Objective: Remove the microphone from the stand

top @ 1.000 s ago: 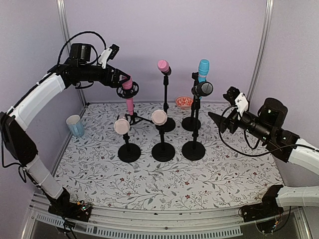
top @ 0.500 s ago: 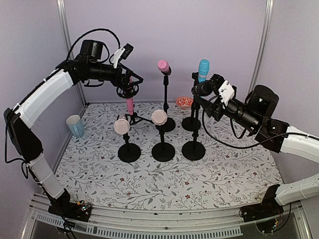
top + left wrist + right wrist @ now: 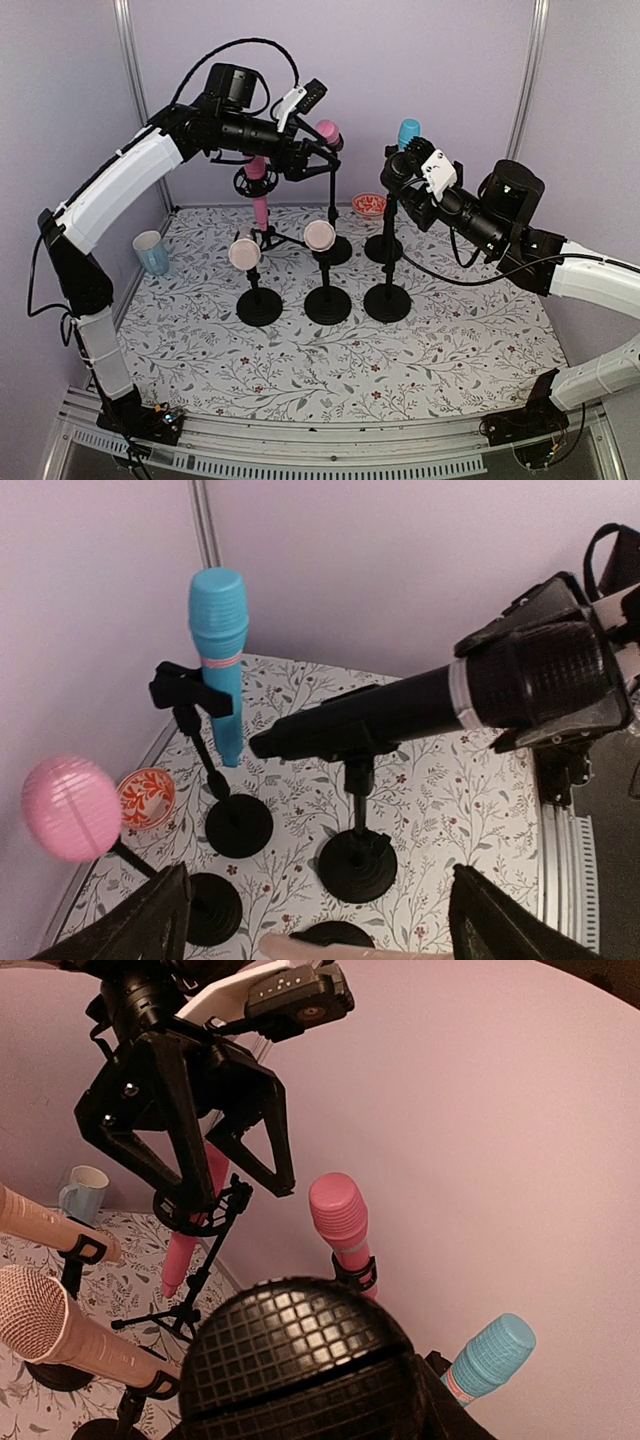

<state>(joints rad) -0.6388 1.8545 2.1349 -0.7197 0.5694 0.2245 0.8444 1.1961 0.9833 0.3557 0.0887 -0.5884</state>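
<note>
At two o'clock over the bench, the right gripper clamps the black microphone by its head. The left gripper hangs wide open beside the pink microphone.

Right wrist view: black microphone head fills the near frame and is cut by the bottom edge. It hides the right gripper jaws, grip unclear. Left wrist view: left gripper fingers cut at bottom edge. Peach microphone just a sliver. Pink microphone head blurred.
</note>
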